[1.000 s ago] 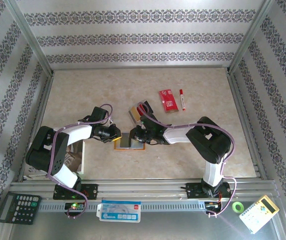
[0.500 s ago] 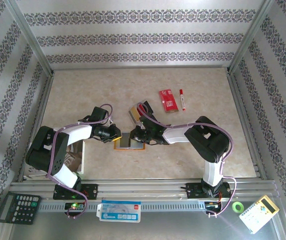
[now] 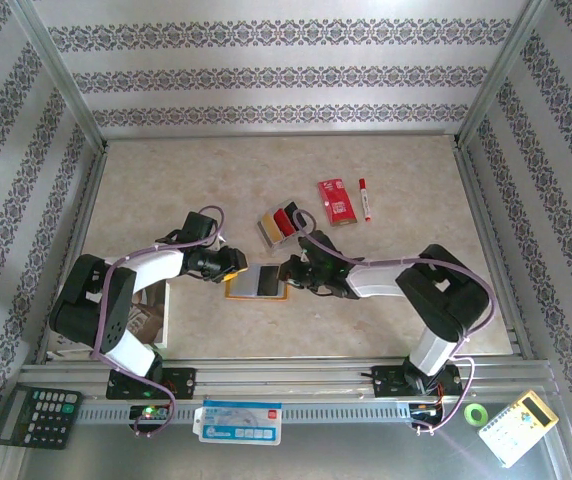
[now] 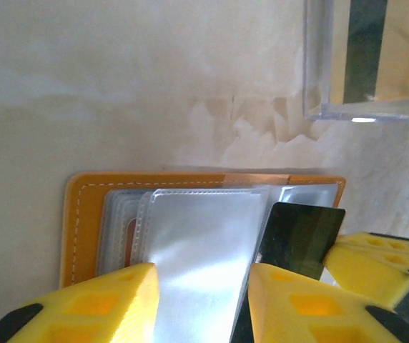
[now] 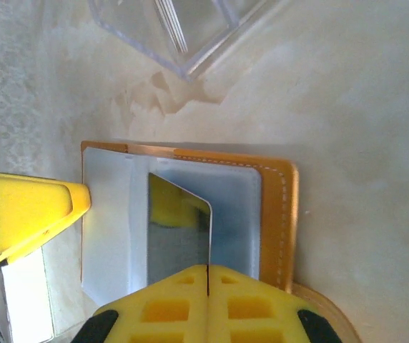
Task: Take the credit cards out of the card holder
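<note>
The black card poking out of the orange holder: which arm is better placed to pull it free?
Right. The right pincer is shut on the black card, which is partly out of the card holder. The left pincer is open over the holder, probably steadying it.

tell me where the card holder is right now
In the top view the card holder lies open mid-table, between the left pincer and right pincer, nearer the bases than the loose cards.

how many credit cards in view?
4. A tan card, red card and black card lie beyond the card holder; a dark card is pinched in the right end effector. Pockets may hide more.
</note>
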You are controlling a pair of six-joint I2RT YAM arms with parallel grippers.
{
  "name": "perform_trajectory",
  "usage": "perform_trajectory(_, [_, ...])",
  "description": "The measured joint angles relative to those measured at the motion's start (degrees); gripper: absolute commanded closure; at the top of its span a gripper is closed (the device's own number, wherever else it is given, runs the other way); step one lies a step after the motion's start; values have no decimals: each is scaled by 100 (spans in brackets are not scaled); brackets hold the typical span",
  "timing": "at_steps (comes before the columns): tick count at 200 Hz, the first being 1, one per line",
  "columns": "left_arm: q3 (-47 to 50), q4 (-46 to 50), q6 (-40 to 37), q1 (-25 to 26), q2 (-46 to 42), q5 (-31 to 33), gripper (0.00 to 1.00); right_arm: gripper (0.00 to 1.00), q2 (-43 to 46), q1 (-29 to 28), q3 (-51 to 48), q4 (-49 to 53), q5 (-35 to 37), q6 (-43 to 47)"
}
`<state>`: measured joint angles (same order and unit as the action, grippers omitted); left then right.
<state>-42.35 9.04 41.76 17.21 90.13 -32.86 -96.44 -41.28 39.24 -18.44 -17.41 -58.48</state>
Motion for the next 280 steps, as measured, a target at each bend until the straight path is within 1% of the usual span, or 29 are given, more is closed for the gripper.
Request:
perform_trajectory(15, [-11,-103,114,0,-61,9,46,100,245,72,-101,-76,-2,153])
perform_trajectory(38, [-17,-297,269,0,-345,15,35,100,708,190,-249,-247,-37,382])
perform_trajectory(50, [-22,-437,393,0,-575,9,28,100,903,293,-315,-422,-142,450])
perform_trajectory(65, [-22,-688,570,0,-868,-15,17,100,1078,507,-354,-643,-341,472])
perform_trajectory(73, [-22,-857,686,0,-999,-46,13,100,1137,640,-354,-774,-470,472])
perform_trajectory(82, [-22,-1045,807,0,-1108,-114,10,100,1180,787,-350,-911,-619,470])
perform_trajectory(95, [-22,-1364,973,0,-1202,-293,10,100,1204,975,-321,-1067,-863,444])
perform_trajectory(144, [-2,-2511,1582,2,-1213,-984,12,100,1202,1414,13,-1808,-1834,-70])
perform_trajectory(160, [22,-2839,1755,4,-1213,-1178,16,100,1191,1493,98,-2100,-2079,-326])
perform_trajectory(185, [39,-3388,2063,35,-1185,-1423,27,100,1154,1530,179,-2476,-2330,-673])
perform_trajectory(204, [52,-3895,2332,92,-1097,-1609,42,100,1141,1530,197,-2680,-2470,-901])
perform_trajectory(218, [52,-4216,2524,118,-999,-1696,51,100,1141,1530,199,-2798,-2538,-1034])
perform_trajectory(259, [52,-4817,2957,136,-863,-1843,92,100,1141,1530,199,-3010,-2621,-1257])
perform_trajectory(267, [52,-4896,3023,146,-863,-1840,100,94,1141,1528,199,-3040,-2614,-1298])
perform_trajectory(280, [55,-5108,3101,151,-866,-1853,100,80,1130,1528,199,-3053,-2588,-1403])
